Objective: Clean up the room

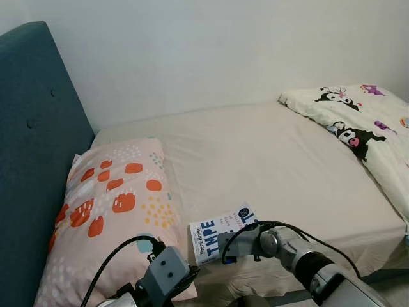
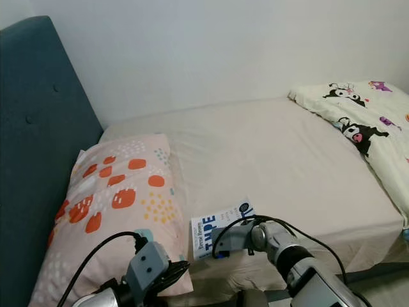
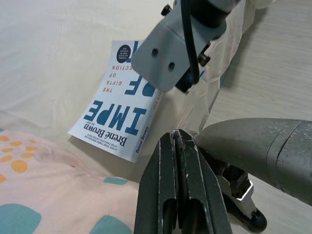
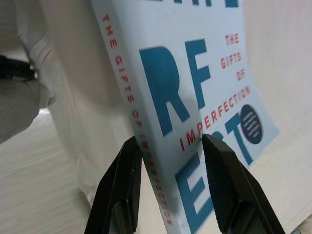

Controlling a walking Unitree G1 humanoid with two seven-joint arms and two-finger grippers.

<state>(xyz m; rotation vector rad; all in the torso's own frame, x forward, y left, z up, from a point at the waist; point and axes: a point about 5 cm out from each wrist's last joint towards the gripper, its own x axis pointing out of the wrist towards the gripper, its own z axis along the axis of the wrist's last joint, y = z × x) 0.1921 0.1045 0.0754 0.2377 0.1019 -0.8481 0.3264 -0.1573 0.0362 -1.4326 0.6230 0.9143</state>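
A: What lies on the bed (image 1: 275, 160)?

B: A smooth beige fitted sheet covers the mattress, creased a little toward the near edge. A thin rectangular paperback book (image 1: 220, 238) lies tilted at that near edge, just beside a soft pillow (image 1: 115, 204). The book's cover is white and glossy with big blue block letters and small red ones; the spine reads "The Gifts of Imperfection".

A: And the pillow?

B: Pale pink cloth, plump, printed with orange blobs, yellow dots and teal patches. It rests against a padded teal headboard (image 1: 32, 128) with button tufts. At the far right end of the bed lies a cream blanket (image 1: 364, 121), rumpled, with black-and-white cartoon figures.

A: Where is the right end effector (image 4: 170, 146)?

B: At the book's near edge. Its two black, ridged fingers (image 4: 226, 180) are parted about the width of the book's thickness; one lies on the cover and the other sits beside the spine. Whether they press the book yet, I cannot tell.

A: The left end effector (image 3: 176, 141)?

B: Clenched, fingers together with nothing between them, hovering over the pillow's near corner and pointing toward the book.
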